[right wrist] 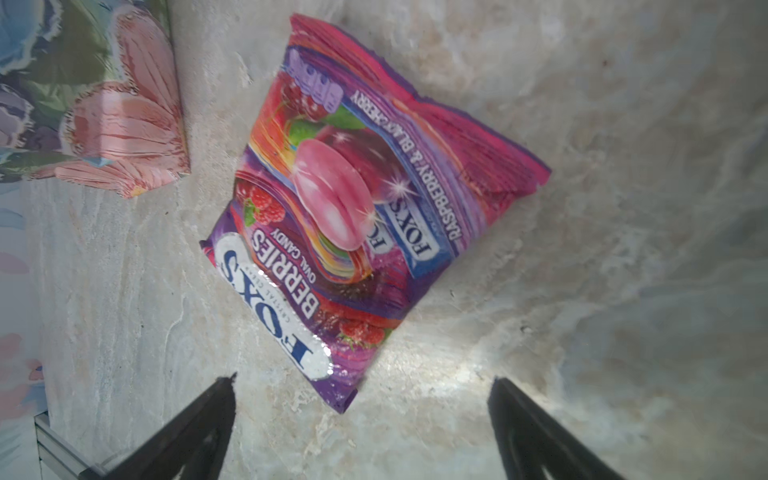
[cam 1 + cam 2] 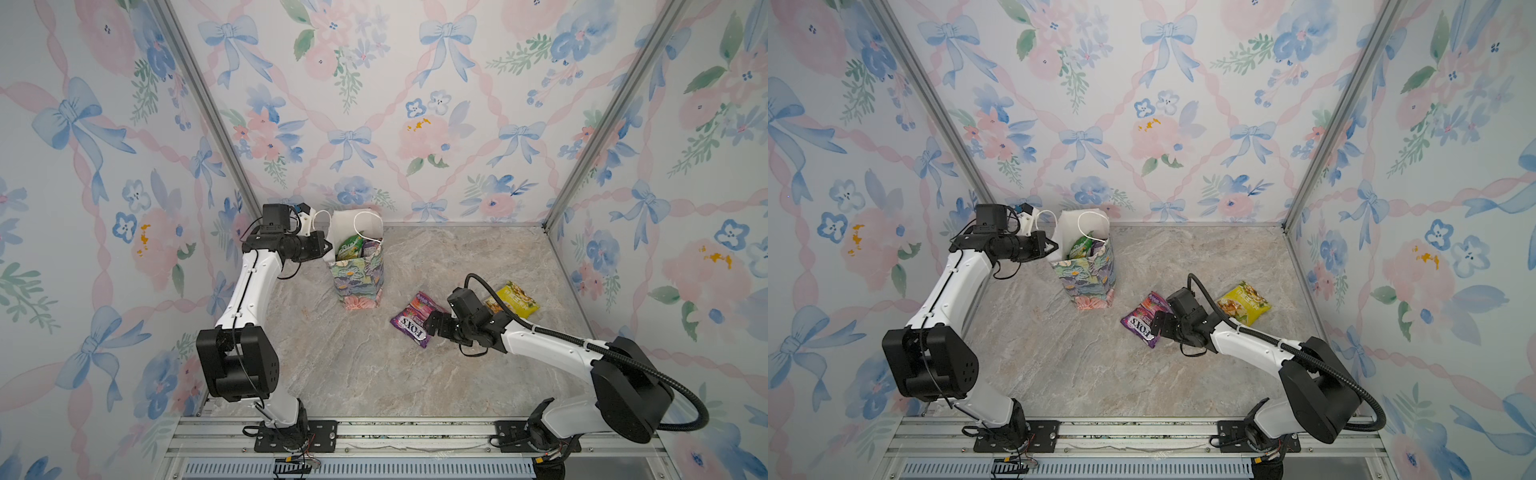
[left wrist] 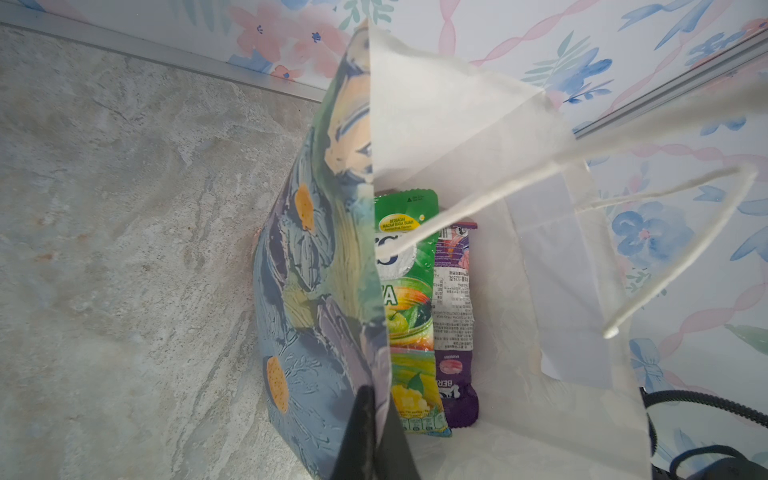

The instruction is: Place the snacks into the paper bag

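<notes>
At centre-left, the left gripper (image 2: 329,246) clenches the rim of the paper bag (image 2: 360,282) to hold it open, while the right gripper (image 2: 432,322), jaws released, hovers over the purple packet (image 2: 409,323).

- Stone-look tabletop (image 2: 457,374): grey-beige, veined, lying beneath the left jaws and the right jaws.
- Floral wallpaper (image 2: 415,83): pink blooms, blue bows, ribbons; behind and to both sides of the jaws.
- Aluminium posts (image 2: 206,95): in the back corners, one near the left jaws, one well beyond the right jaws.
- Metal rail (image 2: 415,432) and slotted grille (image 2: 415,469): at the front edge, well apart from both jaws.
</notes>
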Robot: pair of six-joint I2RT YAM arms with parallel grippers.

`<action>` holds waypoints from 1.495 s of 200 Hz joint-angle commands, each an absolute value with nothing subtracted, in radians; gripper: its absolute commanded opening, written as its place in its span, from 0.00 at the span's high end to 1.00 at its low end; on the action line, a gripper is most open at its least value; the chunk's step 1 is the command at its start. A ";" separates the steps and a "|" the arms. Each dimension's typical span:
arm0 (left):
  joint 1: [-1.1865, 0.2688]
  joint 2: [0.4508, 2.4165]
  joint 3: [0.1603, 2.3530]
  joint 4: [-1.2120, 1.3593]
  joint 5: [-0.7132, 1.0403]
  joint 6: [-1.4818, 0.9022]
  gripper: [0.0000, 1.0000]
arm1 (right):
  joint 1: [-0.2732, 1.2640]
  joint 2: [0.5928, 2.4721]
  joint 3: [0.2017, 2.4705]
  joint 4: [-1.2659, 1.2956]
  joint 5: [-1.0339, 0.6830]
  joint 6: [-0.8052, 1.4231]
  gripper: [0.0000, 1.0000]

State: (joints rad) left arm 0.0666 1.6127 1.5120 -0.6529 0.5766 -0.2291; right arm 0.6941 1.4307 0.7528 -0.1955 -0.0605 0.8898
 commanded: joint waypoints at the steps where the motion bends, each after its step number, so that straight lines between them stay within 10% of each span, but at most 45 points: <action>1: 0.071 1.616 1.503 -0.651 0.600 -0.224 1.00 | 0.682 1.424 0.736 -0.096 -0.092 0.988 0.00; 101: 0.071 1.611 1.503 -0.650 0.602 -0.224 1.00 | 0.676 1.571 0.722 0.041 -0.116 1.058 0.28; 235: 0.071 1.608 1.502 -0.651 0.601 -0.222 1.00 | 0.655 1.689 0.723 0.074 -0.025 1.101 0.38; 299: 0.071 1.605 1.503 -0.650 0.603 -0.222 1.00 | 0.645 1.713 0.724 0.085 -0.001 1.075 0.67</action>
